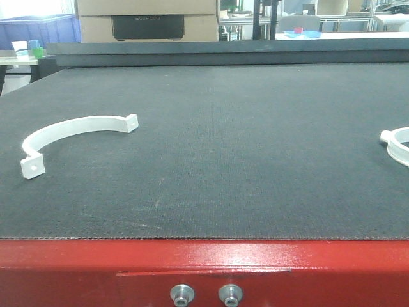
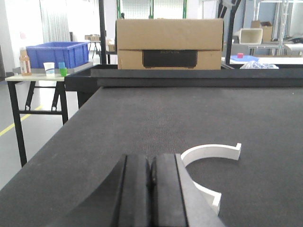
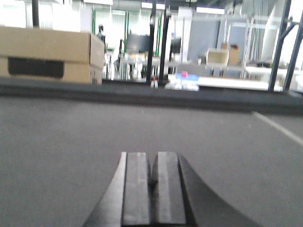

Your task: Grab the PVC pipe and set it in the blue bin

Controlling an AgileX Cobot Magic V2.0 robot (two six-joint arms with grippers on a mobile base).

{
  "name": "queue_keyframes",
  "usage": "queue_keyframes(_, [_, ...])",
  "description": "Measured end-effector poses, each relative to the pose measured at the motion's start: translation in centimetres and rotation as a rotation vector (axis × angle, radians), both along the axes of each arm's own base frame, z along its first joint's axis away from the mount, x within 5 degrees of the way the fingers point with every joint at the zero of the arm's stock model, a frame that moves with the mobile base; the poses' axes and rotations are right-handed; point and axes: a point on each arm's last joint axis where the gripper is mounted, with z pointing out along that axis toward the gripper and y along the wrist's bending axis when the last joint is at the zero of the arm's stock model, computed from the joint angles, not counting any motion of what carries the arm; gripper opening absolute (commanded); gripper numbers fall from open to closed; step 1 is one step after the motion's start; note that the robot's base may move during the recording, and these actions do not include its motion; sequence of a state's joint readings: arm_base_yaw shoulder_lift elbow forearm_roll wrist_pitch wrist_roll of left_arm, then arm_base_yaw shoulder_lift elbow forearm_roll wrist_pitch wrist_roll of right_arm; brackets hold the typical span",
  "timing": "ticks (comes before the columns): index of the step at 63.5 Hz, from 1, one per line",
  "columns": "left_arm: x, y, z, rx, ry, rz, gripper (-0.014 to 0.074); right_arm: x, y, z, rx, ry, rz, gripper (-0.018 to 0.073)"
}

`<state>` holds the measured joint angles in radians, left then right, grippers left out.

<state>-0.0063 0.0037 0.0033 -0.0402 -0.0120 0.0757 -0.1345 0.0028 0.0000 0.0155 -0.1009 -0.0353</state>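
Note:
A white half-ring PVC pipe strap (image 1: 73, 136) lies flat on the dark mat at the left, a holed tab at its near end. In the left wrist view the same PVC pipe (image 2: 208, 158) curves just right of my left gripper (image 2: 151, 163), which is shut with nothing between its jaws. My right gripper (image 3: 152, 161) is shut and empty too, low over bare mat. A blue bin (image 2: 57, 53) stands behind a side table beyond the mat's far left corner. Neither gripper shows in the front view.
A second white ring piece (image 1: 397, 144) is cut off at the right edge of the mat. A cardboard box (image 2: 169, 43) stands behind the mat's raised back rim. Cups and a bottle (image 2: 24, 61) sit beside the blue bin. The red table edge (image 1: 204, 268) runs along the front.

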Motion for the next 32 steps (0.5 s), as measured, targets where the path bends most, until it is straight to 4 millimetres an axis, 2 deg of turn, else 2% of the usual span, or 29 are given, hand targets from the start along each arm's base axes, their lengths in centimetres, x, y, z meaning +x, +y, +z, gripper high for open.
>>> queue_keyframes(4, [-0.1, 0.0, 0.3, 0.0, 0.0, 0.0, -0.0111, -0.1, 0.0, 0.7, -0.007, -0.049, -0.001, -0.0168])
queue_keyframes(7, [-0.2, 0.0, 1.3, 0.0, -0.013, -0.001, -0.0111, -0.3, 0.0, 1.5, -0.01, -0.072, -0.001, -0.0168])
queue_keyframes(13, [-1.0, 0.0, 4.3, 0.008, -0.059, -0.002, -0.0111, -1.2, 0.2, 4.8, -0.018, -0.13, 0.0, -0.0168])
queue_keyframes(18, [-2.2, 0.0, 7.6, 0.031, -0.101, 0.003, -0.0111, -2.3, 0.3, 7.5, -0.019, -0.136, 0.002, -0.0168])
queue_keyframes(25, [-3.0, 0.0, 11.5, 0.051, -0.097, 0.01, -0.0111, -3.2, 0.5, 11.1, -0.013, -0.084, 0.004, -0.0168])
queue_keyframes(32, [-1.8, 0.1, 14.6, 0.055, -0.036, 0.011, -0.0111, -2.3, 0.4, 13.7, 0.007, 0.055, 0.007, -0.0168])
